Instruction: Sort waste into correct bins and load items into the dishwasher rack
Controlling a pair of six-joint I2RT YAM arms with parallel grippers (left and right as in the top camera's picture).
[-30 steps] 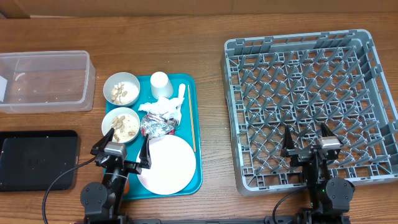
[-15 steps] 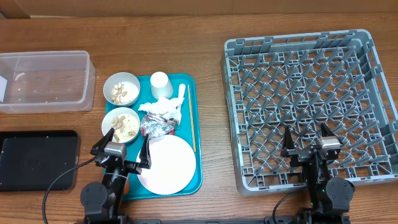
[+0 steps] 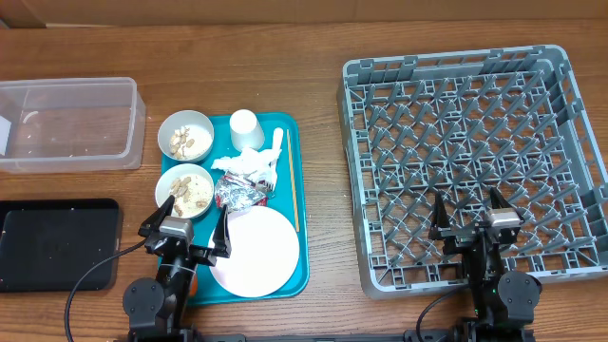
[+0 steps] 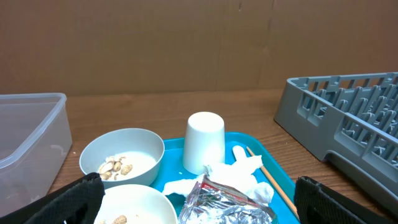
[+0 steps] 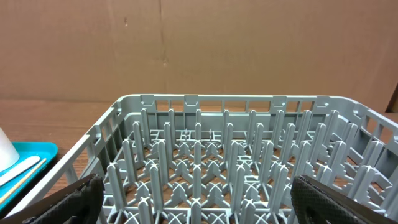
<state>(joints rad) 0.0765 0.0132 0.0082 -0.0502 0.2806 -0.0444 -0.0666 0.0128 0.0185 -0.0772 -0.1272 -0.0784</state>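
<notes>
On the teal tray lie two white bowls holding nut scraps, an upturned white cup, a crumpled napkin, a silver foil wrapper, a white utensil and a large pale plate. My left gripper stands open at the tray's near left, over the near bowl and the plate's edge, holding nothing. In its wrist view the cup, the napkin and the foil lie ahead. My right gripper stands open and empty over the near part of the grey dishwasher rack.
A clear plastic tub sits at the far left and a black tray lies nearer, left of the teal tray. A thin wooden stick lies along the teal tray's right side. A brown cardboard wall closes the back.
</notes>
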